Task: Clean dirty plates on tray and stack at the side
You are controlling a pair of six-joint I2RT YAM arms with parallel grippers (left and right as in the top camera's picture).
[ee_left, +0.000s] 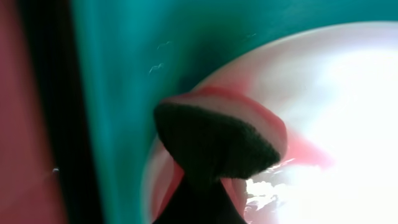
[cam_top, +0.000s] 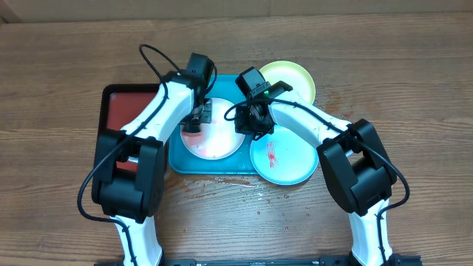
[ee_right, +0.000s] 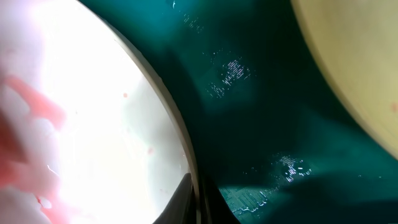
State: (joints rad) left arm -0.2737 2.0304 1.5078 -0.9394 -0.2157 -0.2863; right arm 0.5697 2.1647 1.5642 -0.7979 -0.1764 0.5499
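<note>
Overhead, both arms reach over the white plate (cam_top: 218, 140) on the turquoise tray (cam_top: 177, 159). Only the left wrist view shows a dark fuzzy tip (ee_left: 217, 140) touching its red-smeared rim; the left fingers (cam_top: 194, 122) are closed. The right fingers (ee_right: 196, 199), closed, hold the plate's edge between them.

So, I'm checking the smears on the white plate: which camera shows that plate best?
Overhead: the white plate shows nearly whole on the tray, faintly pink. The left wrist view shows only its red-smeared edge, glare beyond; the right wrist view a glaring slice.
</note>
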